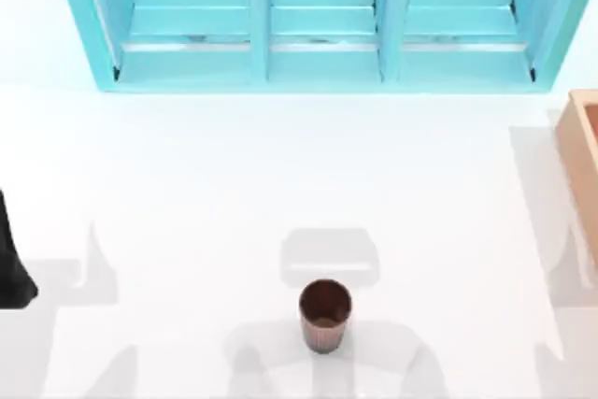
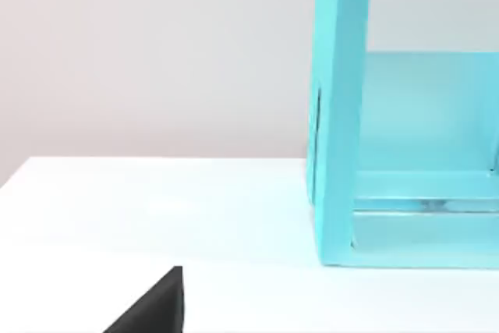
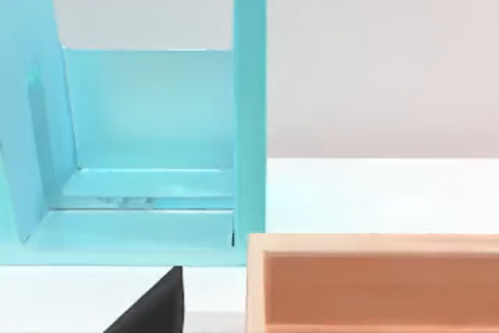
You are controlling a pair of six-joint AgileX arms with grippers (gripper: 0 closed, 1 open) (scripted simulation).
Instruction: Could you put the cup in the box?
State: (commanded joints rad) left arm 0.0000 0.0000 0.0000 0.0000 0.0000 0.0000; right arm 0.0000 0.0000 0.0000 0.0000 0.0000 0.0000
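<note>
Task not started: cup (image 1: 324,314) stands upright on the table (image 1: 187,193) at about 6 o'clock, near the front edge, untouched, nothing gripping it. Box (image 1: 581,161) sits at 3 o'clock at the table's right edge, partly cut off, well apart from the cup and with no cup inside as far as visible. Left to do: reach, grasp, lift, carry right, drop in box. Left arm (image 1: 11,263) is parked at 9 o'clock by the left edge, just a dark piece visible, can't tell if its pincer is wide or narrow. Right wrist view looks at the box wall (image 3: 374,282) close by; right pincer state can't tell either. Turquoise shelf (image 1: 318,21) at 12 o'clock, far back, not involved
</note>
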